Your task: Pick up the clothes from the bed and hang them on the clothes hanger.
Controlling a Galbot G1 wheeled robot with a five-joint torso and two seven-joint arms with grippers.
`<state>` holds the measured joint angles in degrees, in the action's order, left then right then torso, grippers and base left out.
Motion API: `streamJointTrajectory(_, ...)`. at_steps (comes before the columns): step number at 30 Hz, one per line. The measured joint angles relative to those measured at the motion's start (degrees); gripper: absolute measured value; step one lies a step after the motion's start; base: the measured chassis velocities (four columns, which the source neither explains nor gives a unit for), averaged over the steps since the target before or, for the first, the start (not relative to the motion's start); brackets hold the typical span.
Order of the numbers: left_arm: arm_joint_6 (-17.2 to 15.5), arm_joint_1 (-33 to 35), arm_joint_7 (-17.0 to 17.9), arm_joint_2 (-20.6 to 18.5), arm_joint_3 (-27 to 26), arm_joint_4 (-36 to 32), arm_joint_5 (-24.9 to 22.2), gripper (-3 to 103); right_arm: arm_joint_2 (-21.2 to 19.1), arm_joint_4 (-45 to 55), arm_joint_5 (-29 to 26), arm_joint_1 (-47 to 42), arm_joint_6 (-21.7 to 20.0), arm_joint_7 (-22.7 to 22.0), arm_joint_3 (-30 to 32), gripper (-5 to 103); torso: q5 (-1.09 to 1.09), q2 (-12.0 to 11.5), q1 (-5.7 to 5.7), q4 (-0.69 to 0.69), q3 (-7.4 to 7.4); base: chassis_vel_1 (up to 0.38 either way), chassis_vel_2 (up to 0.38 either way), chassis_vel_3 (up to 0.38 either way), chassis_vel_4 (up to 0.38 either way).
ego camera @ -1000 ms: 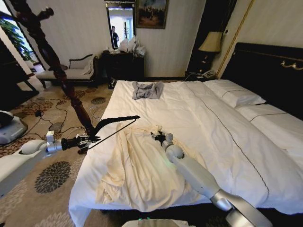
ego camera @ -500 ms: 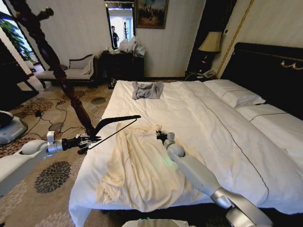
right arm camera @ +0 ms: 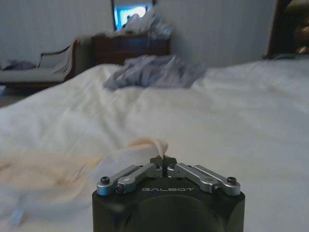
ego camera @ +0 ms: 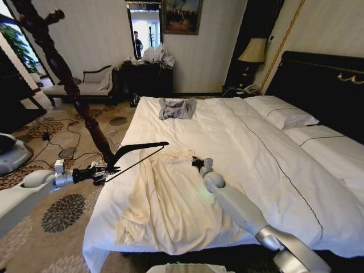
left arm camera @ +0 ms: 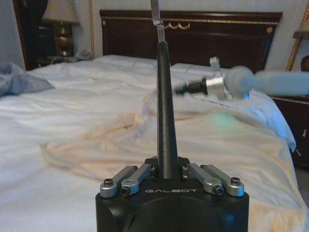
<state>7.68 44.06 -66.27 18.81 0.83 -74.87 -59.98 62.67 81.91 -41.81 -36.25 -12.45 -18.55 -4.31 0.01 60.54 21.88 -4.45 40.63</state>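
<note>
The clothes (ego camera: 165, 199), a cream garment, lie spread over the near left part of the bed (ego camera: 244, 131). My right gripper (ego camera: 195, 161) is low over the upper edge of the clothes and shut on a fold of the cream cloth (right arm camera: 150, 143). My left gripper (ego camera: 105, 169) hovers just off the bed's left edge, shut on the dark clothes hanger (ego camera: 139, 147). The hanger reaches over the garment's top left corner. In the left wrist view the clothes hanger (left arm camera: 166, 125) rises from the left gripper (left arm camera: 167, 169), with the right gripper (left arm camera: 181, 89) beyond it.
A small grey garment (ego camera: 177, 108) lies at the bed's far end. A dark turned wooden post (ego camera: 68, 79) stands left of the bed over cables on the carpet. White pillows (ego camera: 281, 114) and a black headboard (ego camera: 324, 85) are to the right.
My right gripper has moved to the right and slightly up, and has just shut on the garment's upper edge. The left gripper and hanger have shifted only slightly.
</note>
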Motion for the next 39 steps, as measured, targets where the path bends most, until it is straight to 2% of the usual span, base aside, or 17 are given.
streamJointTrajectory(4, 0.28, 1.29, -0.10, 0.13, -0.35, 0.08, 0.78, 18, -1.34, 2.11, 0.03, 0.23, -0.61, -1.02, 0.99, 0, -0.01, 0.00, 0.00, 0.01, 0.00, 0.000, 0.000, 0.000, 0.000)
streamJointTrajectory(9, 0.07, 1.95, 0.26, 2.59, -0.48, 1.01, 2.24, 18, -5.30, 7.00, 3.00, 0.03, -0.77, -1.38, 1.11, 0, -0.02, 0.00, 0.00, -0.02, 0.00, 0.000, 0.000, 0.000, 0.000)
streamJointTrajectory(16, -0.69, 1.03, 1.34, 4.18, 1.22, 0.86, 4.04, 18, -7.74, 12.18, 5.50, -0.53, -0.76, -1.19, 0.87, 0, 0.00, 0.00, 0.00, 0.01, 0.00, 0.000, 0.000, 0.000, 0.000)
streamJointTrajectory(22, -1.39, -0.76, 2.75, 5.05, 3.40, -0.65, 4.30, 18, -8.45, 14.18, 5.11, -0.62, -0.82, -1.12, 0.94, 0, 0.00, 0.00, 0.00, -0.02, 0.00, 0.000, 0.000, 0.000, 0.000)
streamJointTrajectory(29, -2.50, -3.37, 4.71, 6.74, 6.88, -1.22, 4.94, 18, -7.96, 16.48, 4.39, 0.05, -1.39, -1.34, 0.18, 0, -0.01, 0.00, 0.00, 0.01, 0.00, 0.000, 0.000, 0.000, 0.000)
streamJointTrajectory(33, -3.45, -5.20, 6.58, 8.09, 10.54, -0.87, 4.33, 18, -8.05, 18.49, 3.95, 0.27, -1.87, -1.65, -0.09, 0, -0.02, 0.00, 0.00, 0.00, 0.00, 0.000, 0.000, 0.000, 0.000)
streamJointTrajectory(39, -4.22, -7.41, 7.09, 10.05, 13.65, -0.49, 3.43, 18, -8.19, 19.49, 3.62, 0.16, -2.05, -1.77, -0.02, 0, -0.01, 0.00, 0.00, 0.00, 0.00, 0.000, 0.000, 0.000, 0.000)
